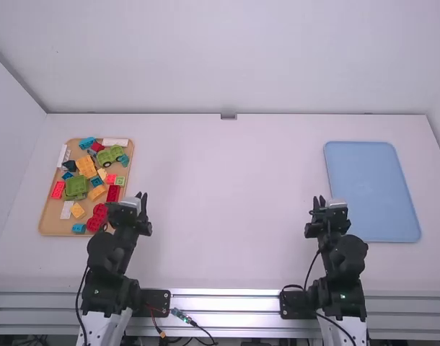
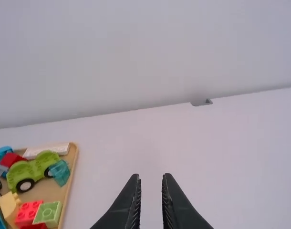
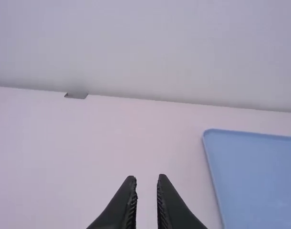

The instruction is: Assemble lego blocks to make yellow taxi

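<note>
Jaws on the left gripper [image 2: 152, 177] parted, gap between them, nothing held. Jaws on the right gripper [image 3: 146, 178] likewise released, nothing held. No taxi built. Task blocks sit loose in the tan tray [image 1: 51, 223], just left of the left jaws, well apart from the right jaws. Blue tray [image 1: 371, 191] lies just right of the right jaws.

Left of the left jaws, in the tray: green wheeled chassis [image 2: 22, 171], teal block [image 2: 59, 172] touching or just beside it (can't tell), red studded brick [image 2: 27, 213] next to light green studded brick [image 2: 47, 213], plus yellow-orange block [image 1: 86, 167] and 1 smaller yellow block [image 1: 77, 210].

Step, judged: start, pick parts. Left jaws probably go in, over the tray.

Risks: crowding; a finger coming down beside the chassis could shove the teal block or wedge on a neighbor. Chassis may roll if nudged, since it has wheels. Mixed colors, with at least 2 green vehicle-like parts, counting green base [image 1: 76, 187]: wrong base is an easy mistake. Off-center squeeze could twist a small block, so studs misalign at stacking. Pressing down without bracing from the right jaws could tip or slide the build.
</note>
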You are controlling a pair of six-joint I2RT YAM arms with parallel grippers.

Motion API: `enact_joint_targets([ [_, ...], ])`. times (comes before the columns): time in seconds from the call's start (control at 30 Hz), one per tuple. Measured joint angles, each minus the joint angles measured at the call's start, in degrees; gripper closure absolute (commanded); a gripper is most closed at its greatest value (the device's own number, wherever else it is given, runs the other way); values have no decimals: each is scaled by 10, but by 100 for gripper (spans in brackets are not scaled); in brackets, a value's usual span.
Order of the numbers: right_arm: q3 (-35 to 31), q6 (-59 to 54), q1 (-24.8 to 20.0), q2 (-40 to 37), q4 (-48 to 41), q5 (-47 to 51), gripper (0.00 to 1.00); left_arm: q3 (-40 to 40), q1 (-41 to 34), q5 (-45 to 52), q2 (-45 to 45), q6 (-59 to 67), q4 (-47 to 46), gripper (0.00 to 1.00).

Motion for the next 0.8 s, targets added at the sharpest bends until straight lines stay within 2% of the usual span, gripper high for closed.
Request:
enact_joint_targets([
  [0.37,44,-45,-1,46,-29,-39,78,45,-1,33,45,21,46,78],
  [0.8,110,-80,51,106,23,-45,67,106,-1,36,106,21,105,67],
])
